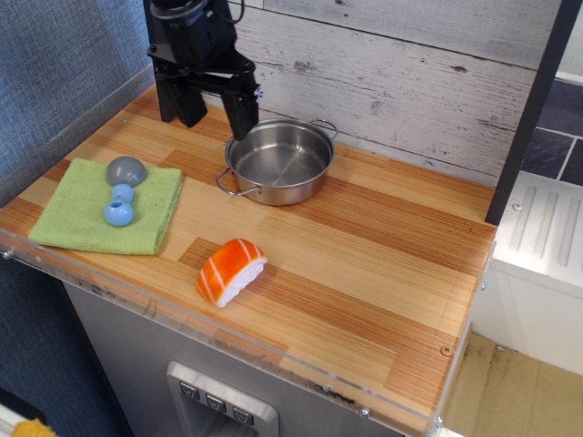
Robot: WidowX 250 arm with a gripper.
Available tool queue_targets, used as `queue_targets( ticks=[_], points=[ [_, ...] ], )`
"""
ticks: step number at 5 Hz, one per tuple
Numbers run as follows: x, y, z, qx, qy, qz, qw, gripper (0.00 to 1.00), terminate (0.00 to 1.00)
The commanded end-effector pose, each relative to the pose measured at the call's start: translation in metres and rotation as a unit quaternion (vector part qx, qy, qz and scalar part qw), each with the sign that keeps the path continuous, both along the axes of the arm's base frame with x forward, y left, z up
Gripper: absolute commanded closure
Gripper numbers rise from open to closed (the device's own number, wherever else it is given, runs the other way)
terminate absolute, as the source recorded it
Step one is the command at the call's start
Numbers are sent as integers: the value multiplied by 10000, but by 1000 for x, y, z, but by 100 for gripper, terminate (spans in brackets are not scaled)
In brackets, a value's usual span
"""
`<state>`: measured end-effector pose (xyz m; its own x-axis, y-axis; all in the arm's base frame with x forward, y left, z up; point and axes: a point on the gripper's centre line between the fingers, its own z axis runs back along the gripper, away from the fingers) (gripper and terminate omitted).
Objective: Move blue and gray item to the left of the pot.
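The blue and gray item (121, 190) lies on a green cloth (107, 207) at the left front of the counter, gray cap toward the back, light-blue stem toward the front. The shiny steel pot (279, 160) stands at the back middle, to the right of the cloth, and is empty. My black gripper (218, 116) hangs open and empty above the counter, just left of the pot's rim and behind and to the right of the item.
An orange-and-white sushi piece (230, 269) lies near the front edge. A dark post (168, 60) stands at the back left behind the gripper. A wood-plank wall runs along the back. A clear plastic strip (273, 360) lines the front edge.
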<state>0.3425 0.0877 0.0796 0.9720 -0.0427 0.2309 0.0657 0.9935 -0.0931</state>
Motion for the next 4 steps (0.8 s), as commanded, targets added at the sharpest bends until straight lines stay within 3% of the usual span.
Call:
queue_targets(
  ticks=[1,2,4],
  points=[
    [-25,33,18,136,-255,754,9967,0,0],
    [-41,50,5,94,-328,1330,9905,0,0],
    [-59,54,-35,-214,-376,1768,9833,0,0]
  ],
)
